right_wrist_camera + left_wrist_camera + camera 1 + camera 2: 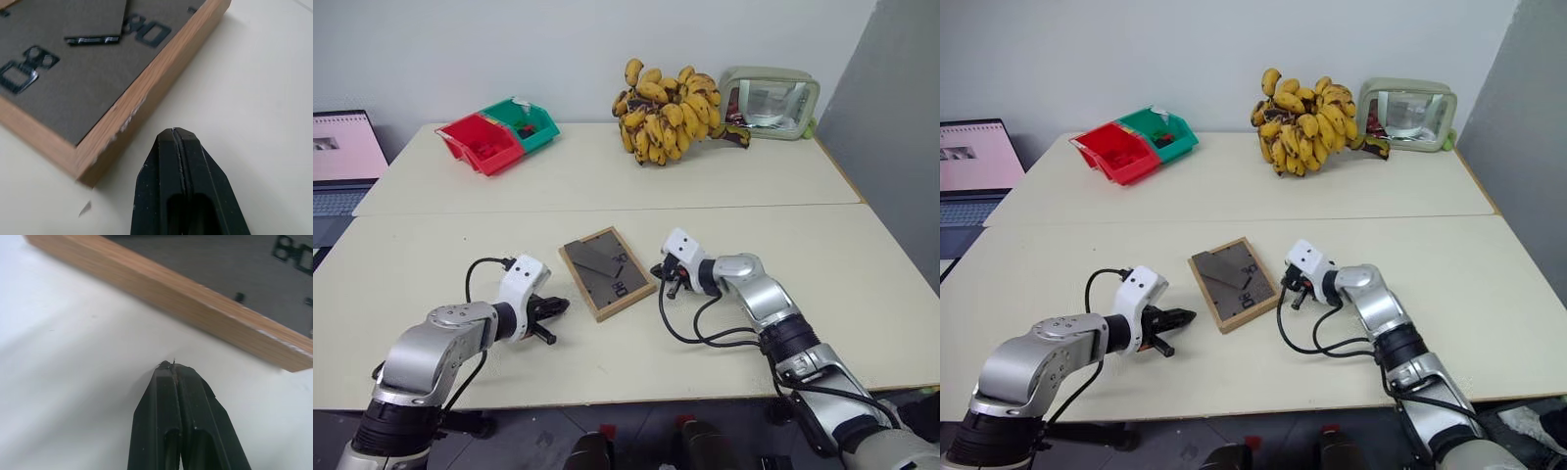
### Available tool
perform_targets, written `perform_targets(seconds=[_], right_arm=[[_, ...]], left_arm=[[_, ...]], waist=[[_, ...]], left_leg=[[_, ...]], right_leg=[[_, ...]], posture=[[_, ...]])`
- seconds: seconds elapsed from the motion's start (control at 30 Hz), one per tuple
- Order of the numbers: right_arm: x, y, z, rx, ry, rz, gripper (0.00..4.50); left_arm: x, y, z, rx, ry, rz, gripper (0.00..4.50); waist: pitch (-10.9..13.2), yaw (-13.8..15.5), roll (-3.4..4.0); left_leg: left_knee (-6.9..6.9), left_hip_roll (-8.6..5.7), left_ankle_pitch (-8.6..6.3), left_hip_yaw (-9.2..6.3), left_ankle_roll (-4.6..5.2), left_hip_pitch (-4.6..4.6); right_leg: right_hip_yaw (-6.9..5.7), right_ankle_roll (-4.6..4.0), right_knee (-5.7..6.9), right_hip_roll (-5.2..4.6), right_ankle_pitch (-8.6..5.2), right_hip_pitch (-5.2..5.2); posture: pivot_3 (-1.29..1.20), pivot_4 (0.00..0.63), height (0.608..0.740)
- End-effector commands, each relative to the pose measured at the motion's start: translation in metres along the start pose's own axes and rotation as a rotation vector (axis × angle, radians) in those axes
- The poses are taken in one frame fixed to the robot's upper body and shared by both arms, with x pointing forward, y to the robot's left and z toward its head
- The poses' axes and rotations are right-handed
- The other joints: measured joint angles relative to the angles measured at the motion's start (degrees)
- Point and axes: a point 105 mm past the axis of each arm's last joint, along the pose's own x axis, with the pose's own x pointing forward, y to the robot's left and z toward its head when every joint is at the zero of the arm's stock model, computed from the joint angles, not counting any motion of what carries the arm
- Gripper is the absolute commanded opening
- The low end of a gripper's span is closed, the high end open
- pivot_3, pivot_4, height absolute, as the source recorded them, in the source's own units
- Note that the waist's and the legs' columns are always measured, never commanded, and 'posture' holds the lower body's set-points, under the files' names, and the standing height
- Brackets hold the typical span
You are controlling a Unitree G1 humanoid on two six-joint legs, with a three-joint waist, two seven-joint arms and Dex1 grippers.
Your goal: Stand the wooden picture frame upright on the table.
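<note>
Flanking the flat wooden picture frame (606,271), two closed pincers

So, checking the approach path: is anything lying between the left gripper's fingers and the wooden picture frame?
No. Bare cream table separates the shut left gripper from the flat-lying light-wood picture frame, seen in the left wrist view.

Wooden picture frame (606,273): small, rectangular, light wood, lay flat and face down, dark grey back panel with folded stand and metal hangers upward, turned askew. Rested on the near half of the table (607,176), pale cream, seam across middle.
</note>
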Motion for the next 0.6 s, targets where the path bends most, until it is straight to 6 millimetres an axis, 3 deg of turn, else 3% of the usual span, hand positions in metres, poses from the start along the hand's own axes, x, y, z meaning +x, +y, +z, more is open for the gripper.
perform_targets(seconds=[0.03,0.3,0.5,0.6], right_arm=[[0.01,-0.006,0.024,-0.038,-0.062,-0.013,0.0],[0.018,0.002,0.028,-0.052,-0.082,0.028,0.0],[0.004,0.005,0.023,-0.049,-0.083,0.04,0.0],[-0.011,0.017,0.016,-0.037,-0.071,0.093,0.0]], left_arm=[[0.003,0.032,0.007,-0.012,-0.038,0.185,0.04],[0.041,0.001,0.024,0.104,-0.058,0.068,0.04],[0.052,-0.018,0.029,0.192,-0.029,-0.012,0.04],[0.057,-0.029,0.032,0.215,-0.019,-0.062,0.04]], waist=[[0.0,0.0,0.0],[0.0,1.0,0.0],[0.0,2.3,0.0],[0.0,2.9,0.0]], left_leg=[[0.0,-0.01,0.0,0.0,0.0,0.0],[0.01,-0.02,0.0,-0.03,-0.01,-0.08],[0.02,-0.05,0.01,-0.05,-0.01,-0.1],[0.03,-0.09,0.01,-0.06,-0.01,-0.13]], right_leg=[[0.0,-0.01,0.01,0.02,0.01,0.0],[-0.03,-0.01,0.0,-0.01,0.02,0.0],[-0.05,0.01,-0.02,-0.12,0.02,0.03],[-0.07,0.03,-0.04,-0.17,0.01,0.03]], posture=[[0.0,0.15,0.74],[0.0,0.15,0.74],[0.0,0.15,0.74],[0.0,0.15,0.74]])
